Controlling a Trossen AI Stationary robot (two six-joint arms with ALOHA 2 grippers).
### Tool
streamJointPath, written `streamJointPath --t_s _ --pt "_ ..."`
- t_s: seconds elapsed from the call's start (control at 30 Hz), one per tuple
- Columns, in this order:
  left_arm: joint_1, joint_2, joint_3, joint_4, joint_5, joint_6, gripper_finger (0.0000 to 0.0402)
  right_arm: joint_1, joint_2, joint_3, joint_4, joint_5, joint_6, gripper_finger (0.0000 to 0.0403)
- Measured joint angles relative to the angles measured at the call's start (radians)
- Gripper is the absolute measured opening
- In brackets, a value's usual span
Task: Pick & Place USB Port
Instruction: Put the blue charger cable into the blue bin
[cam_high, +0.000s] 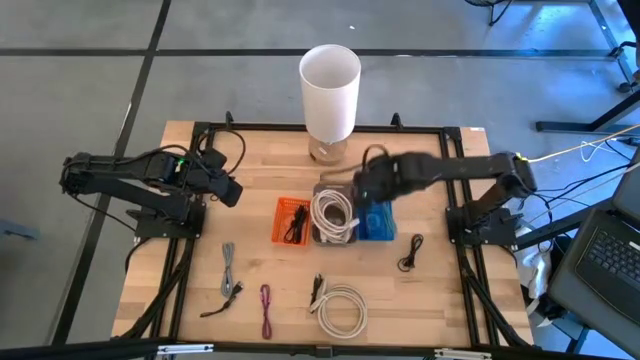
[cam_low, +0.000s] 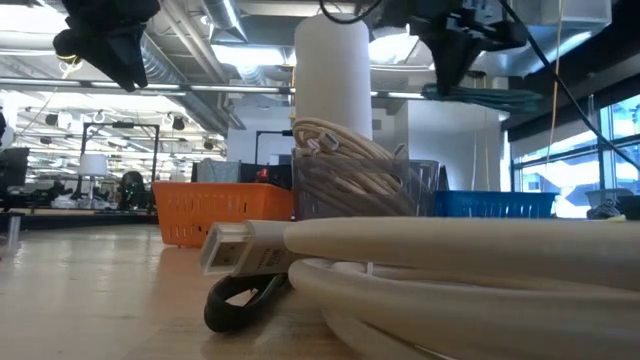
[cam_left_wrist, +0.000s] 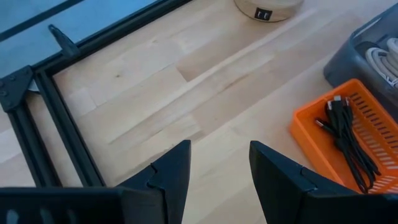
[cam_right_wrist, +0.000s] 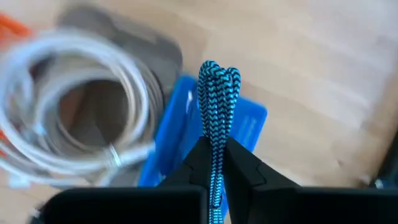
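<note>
Nearest the low camera: thick white cable coil on the wooden surface, loose, not yet sorted.

Progress, judged from the lay of things: partly done. Orange bin already holding a black cable. Grey bin, just right of the orange bin, filled with a white coil. Blue bin, right again of the grey one, apparently about to receive its load. Still out on the surface, in front of the orange bin: grey cable, magenta cable, small black-and-white cable; off to the right of the blue bin, another black cable. Several picks left, then.

Right tool clenched on a teal braided cable, folded loop poking out past the fingertips, cable pinched between them. Hanging over the blue bin in the wrist view, raised off the surface in the low view. Not yet released, so this placement unfinished.

Left tool parked left of the orange bin, fingers spread, nothing between them, bare wood beneath.

White cylinder standing behind the grey bin, untouched.
</note>
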Motion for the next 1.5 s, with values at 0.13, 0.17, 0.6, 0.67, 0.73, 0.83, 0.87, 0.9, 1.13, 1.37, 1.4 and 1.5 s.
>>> streamJointPath --t_s 0.13,0.17,0.6,0.67,0.73,0.83,0.87,0.9,1.13,1.37,1.4,1.5 --pt "0.0 0.0 0.0 0.006 -0.002 0.0 0.0157 -0.075 -0.039 0.0 0.046 0.001 -0.058 0.0018" --pt "0.0 0.0 0.0 0.008 -0.002 0.0 0.0157 -0.086 -0.039 0.0 0.053 0.002 -0.072 0.0018" --pt "0.0 0.0 0.0 0.044 -0.009 0.0 0.0157 -0.126 -0.034 -0.324 0.411 -0.089 -0.098 0.0018" --pt "0.0 0.0 0.0 0.044 -0.009 0.006 0.0157 -0.128 -0.034 -0.379 0.492 -0.087 -0.085 0.0018" --pt "0.0 0.0 0.0 0.044 -0.009 0.015 0.0157 -0.128 -0.034 -0.421 0.551 -0.067 -0.065 0.0018" --pt "0.0 0.0 0.0 0.044 -0.008 0.016 0.0157 -0.127 -0.035 -0.471 0.585 -0.049 -0.031 0.0018" --pt "0.0 0.0 0.0 0.044 -0.005 0.016 0.0157 -0.127 -0.035 -0.487 0.587 -0.049 -0.021 0.0018" --pt "0.0 0.0 0.0 0.044 -0.002 0.016 0.0157 -0.127 -0.035 -0.501 0.594 -0.048 -0.013 0.0018" --pt "0.0 0.0 0.0 0.044 -0.009 0.016 0.0157 -0.086 -0.035 -0.558 0.632 -0.006 0.067 0.0018" --pt "0.0 0.0 0.0 0.045 -0.011 0.01 0.0157 -0.059 -0.035 -0.593 0.677 0.005 0.091 0.0018" --pt "0.0 0.0 0.0 0.046 -0.012 0.01 0.0157 -0.059 -0.035 -0.593 0.678 0.004 0.091 0.0018" --pt "0.0 0.0 0.0 0.055 -0.006 0.007 0.0157 -0.06 -0.035 -0.592 0.689 0.007 0.091 0.0049"
